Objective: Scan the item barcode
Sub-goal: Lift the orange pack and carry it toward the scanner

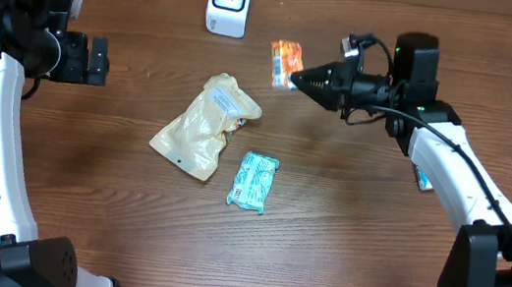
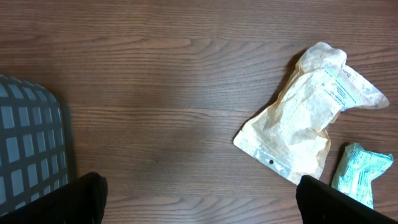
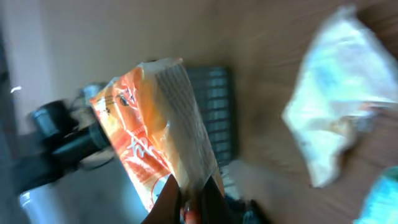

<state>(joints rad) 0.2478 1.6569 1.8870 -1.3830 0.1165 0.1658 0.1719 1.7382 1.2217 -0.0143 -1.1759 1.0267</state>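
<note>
Since the job is to get a barcode read, the right pincer is clamped fully shut on one corner of the orange packet. The packet sits in the upper middle of the overhead frame, a little right of the white scanner at the top edge. Pinching only a corner looks deliberate, as it leaves both broad faces uncovered, so either one can be turned toward the scanner's window.

In the right wrist view the packet rises from the fingertips at the bottom centre. It appears to be held off the table rather than lying on it. The view is blurred, and I cannot make out a barcode on the orange printed face or on the paler striped side.

The left pincer stands fully open with nothing in it, in the upper left of the overhead frame. It is probably kept there to stay out of the way. Its own view shows bare wood between the dark fingers, with a grey basket at the left edge.

The beige pouch and the teal packet lie just beside each other mid-frame, seemingly waiting their turn.
</note>
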